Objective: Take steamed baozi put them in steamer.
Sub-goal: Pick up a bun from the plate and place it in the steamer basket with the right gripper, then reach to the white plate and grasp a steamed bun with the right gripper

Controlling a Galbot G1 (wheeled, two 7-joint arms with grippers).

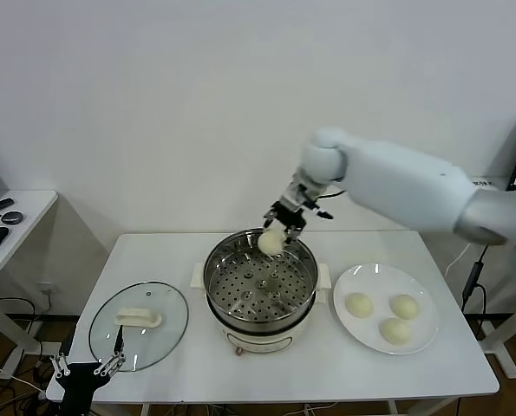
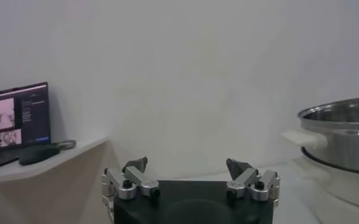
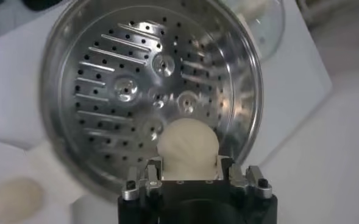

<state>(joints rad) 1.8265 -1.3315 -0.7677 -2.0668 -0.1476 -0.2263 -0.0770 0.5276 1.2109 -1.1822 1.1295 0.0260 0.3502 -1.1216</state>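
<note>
My right pincer (image 1: 282,227) hangs over the steamer (image 1: 259,286) at its twelve o'clock rim, one bun (image 1: 271,242) between its fingers, which grip it. Three buns (image 1: 359,304) lie on the plate (image 1: 344,325) at the steamer's three o'clock. My left pincer (image 2: 190,176) waits, released, past the lid (image 1: 166,337) at eight o'clock.
</note>
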